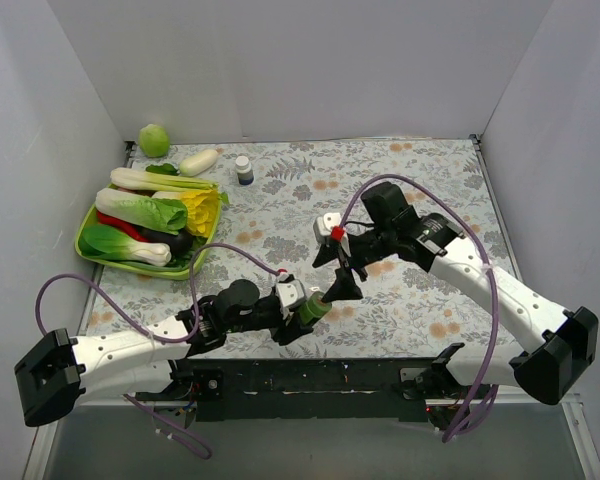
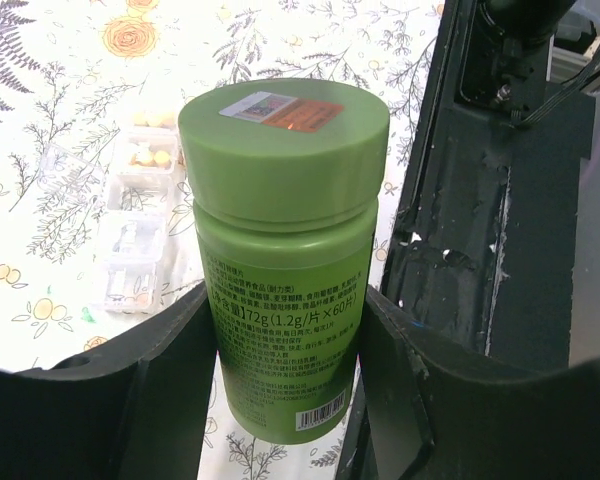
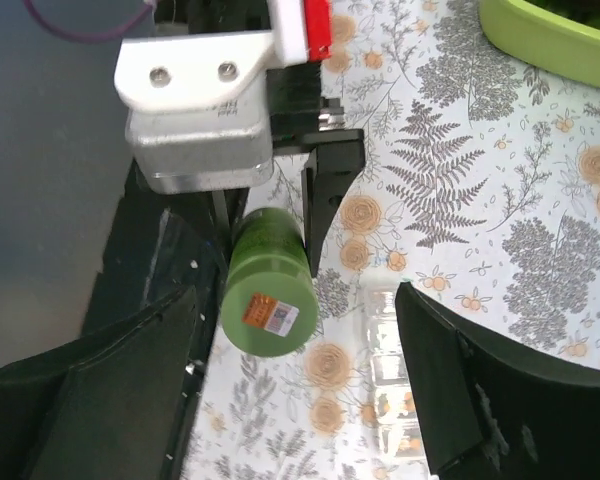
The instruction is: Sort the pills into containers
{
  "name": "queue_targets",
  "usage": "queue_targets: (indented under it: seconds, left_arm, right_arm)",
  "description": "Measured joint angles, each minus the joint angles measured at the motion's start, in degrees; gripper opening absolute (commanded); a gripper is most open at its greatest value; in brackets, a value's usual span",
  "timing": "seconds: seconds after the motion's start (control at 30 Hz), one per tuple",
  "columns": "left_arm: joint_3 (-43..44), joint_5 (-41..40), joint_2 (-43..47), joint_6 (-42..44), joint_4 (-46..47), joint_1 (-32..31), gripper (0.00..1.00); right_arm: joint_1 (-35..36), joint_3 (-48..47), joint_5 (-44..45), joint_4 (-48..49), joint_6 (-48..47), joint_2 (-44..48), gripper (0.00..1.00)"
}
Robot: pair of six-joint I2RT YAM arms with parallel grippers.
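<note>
Green bottle (image 2: 285, 250) hogs the left wrist view, pinched on both sides by the left gripper (image 2: 285, 300), with its cap (image 2: 283, 135) on and aimed at the other arm. Over it, the right gripper (image 3: 298, 300) hangs with fingers spread wide, holding nothing. On the flowery tablecloth (image 1: 400, 180), the clear pill strip (image 2: 130, 235) lies flat just beside the bottle, with yellow pills (image 2: 150, 157) in a couple of compartments. Over at the far left sits a veggie tray (image 1: 130, 265).

Green tray (image 1: 140, 266) holds vegetables (image 1: 145, 212); small bottle (image 1: 244, 170) nearby.
</note>
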State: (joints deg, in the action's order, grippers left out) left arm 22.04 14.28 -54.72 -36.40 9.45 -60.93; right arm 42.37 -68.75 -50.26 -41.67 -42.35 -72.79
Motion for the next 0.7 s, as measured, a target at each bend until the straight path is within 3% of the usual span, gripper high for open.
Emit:
queue_targets:
  seconds: [0.17,0.3,0.47,0.7]
  left_arm:
    - [0.0,-1.2,0.6,-1.9,0.4,0.0,0.0]
    - [0.0,-1.9,0.3,-2.8,0.5,0.0,0.0]
    - [0.1,-2.1,-1.0,-3.1,0.5,0.0,0.0]
    - [0.4,-3.0,-1.3,-3.1,0.5,0.0,0.0]
  right_arm:
    - [0.0,5.2,1.0,10.6,25.2,2.4,0.89]
    - [0.6,11.4,5.7,13.6,36.9,2.6,0.89]
    - [1.3,12.5,10.7,15.6,43.8,2.6,0.88]
    - [2.8,13.4,14.1,16.9,45.4,2.6,0.81]
